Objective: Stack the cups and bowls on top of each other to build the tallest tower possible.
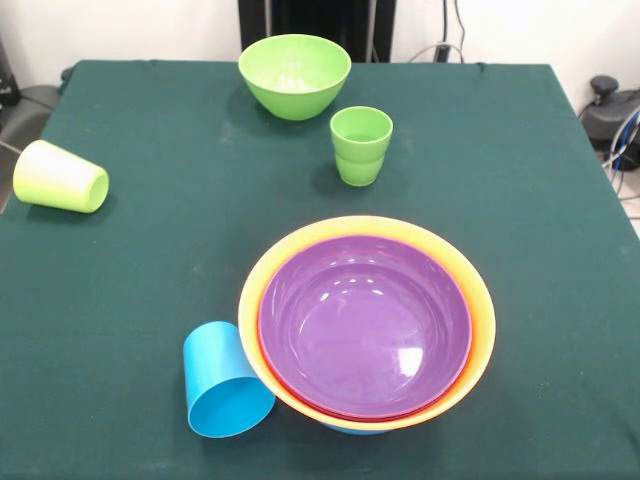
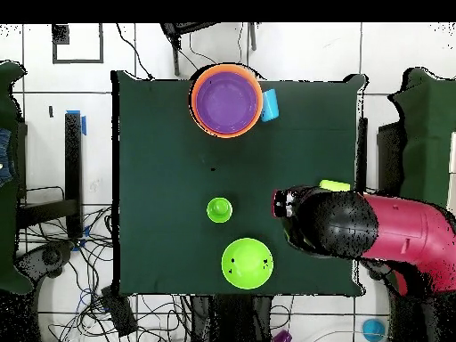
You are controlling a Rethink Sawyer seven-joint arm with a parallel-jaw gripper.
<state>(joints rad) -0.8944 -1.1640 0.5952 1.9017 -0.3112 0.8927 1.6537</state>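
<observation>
Item 1. Tower (image 1: 367, 325): a nested stack of glossy plastic bowls, kept at the near centre of the green-clothed surface (image 1: 140, 250). A wide shallow purple bowl (image 1: 365, 325) is seated innermost, a thin red rim is seen around it, and a big orange bowl (image 1: 480, 320) forms the outermost rim. A sliver of blue is visible beneath the near edge. Nesting keeps the stack steady but low.

Item 2. Sky-blue tapered plastic cup (image 1: 225, 380): laid on its side, touching the tower's left edge, mouth turned towards the near side. It is judged to need righting before it can be stacked.

Item 3. Yellow-green tapered plastic cup (image 1: 60, 177): tipped over at the far left edge of the surface, well apart from the tower.

Item 4. Ridged green plastic cup (image 1: 361, 145): upright, beyond the tower.

Item 5. Round green plastic bowl (image 1: 294, 75): upright at the far edge, near the ridged cup.

Item 6. Red and black arm (image 2: 356, 227): recorded in the overhead view only, over the surface's edge beside the yellow-green cup. The jaws are hidden beneath it; whether they are spread or pressed together cannot be told. Nothing lies between the loose pieces and the tower.
</observation>
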